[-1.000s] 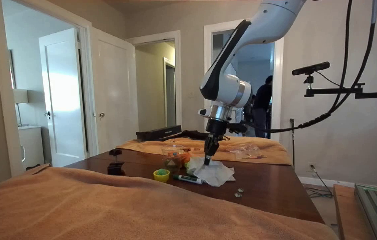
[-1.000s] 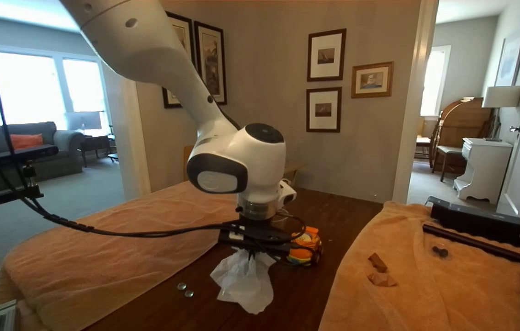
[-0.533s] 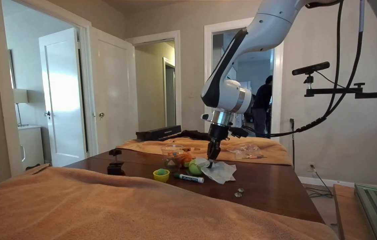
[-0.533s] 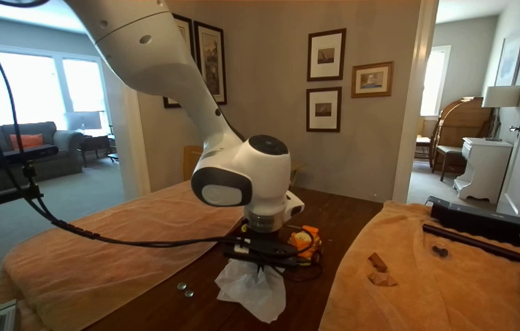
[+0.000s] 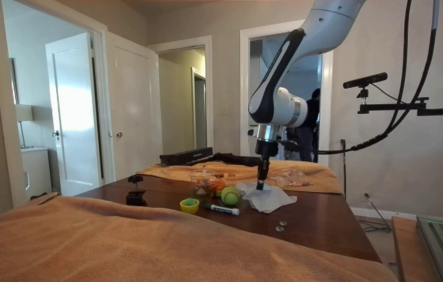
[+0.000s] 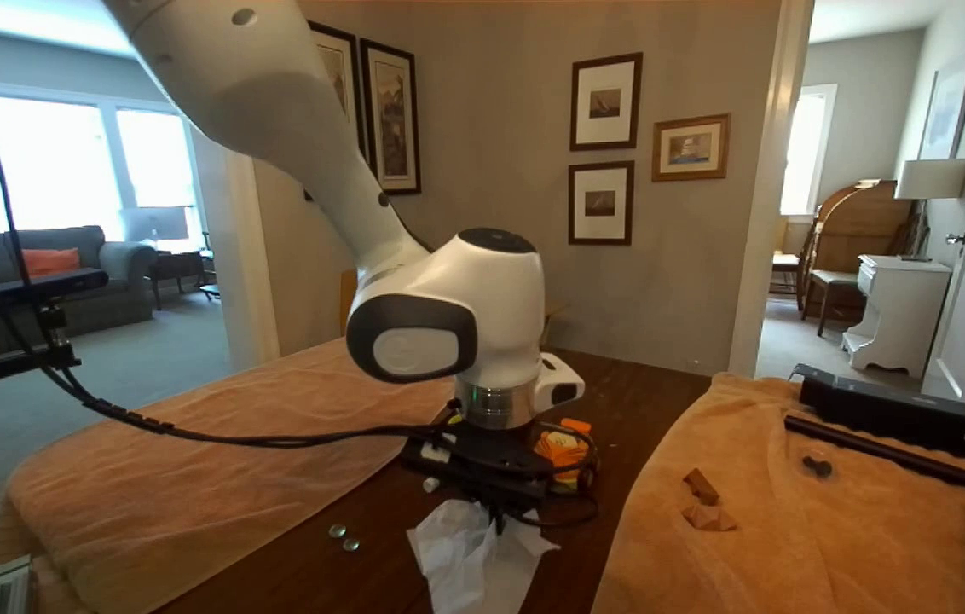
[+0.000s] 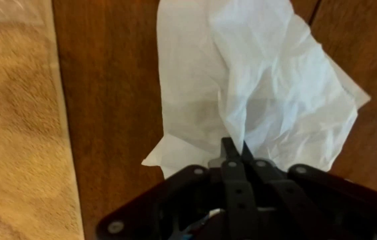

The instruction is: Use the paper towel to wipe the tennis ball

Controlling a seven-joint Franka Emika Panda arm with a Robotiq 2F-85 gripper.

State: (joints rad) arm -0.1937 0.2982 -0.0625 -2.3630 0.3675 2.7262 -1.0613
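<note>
The paper towel [image 5: 270, 199] is white and crumpled, and also shows in an exterior view [image 6: 457, 554] and the wrist view [image 7: 261, 66]. My gripper [image 5: 260, 185] is shut on a pinched fold of it, with the fingertips close together in the wrist view [image 7: 236, 148]. The rest of the towel hangs and spreads low at the dark table. The tennis ball [image 5: 230, 196], yellow-green with a pale seam, sits on the table just left of the towel in an exterior view. The ball is out of the wrist view and hidden behind the gripper [image 6: 495, 520] in an exterior view.
A marker [image 5: 221, 209] and a yellow cup with a green spiky ball [image 5: 189, 205] stand near the ball. Behind are a clear container [image 5: 202, 182] and an orange toy [image 6: 566, 456]. Two glass pieces [image 5: 281, 226] lie in front. Orange towels [image 6: 704, 580] cover the table's sides.
My gripper has carried the paper towel away from the tennis ball, rightward in an exterior view. The ball was mostly covered and is now uncovered, staying near the same place.
</note>
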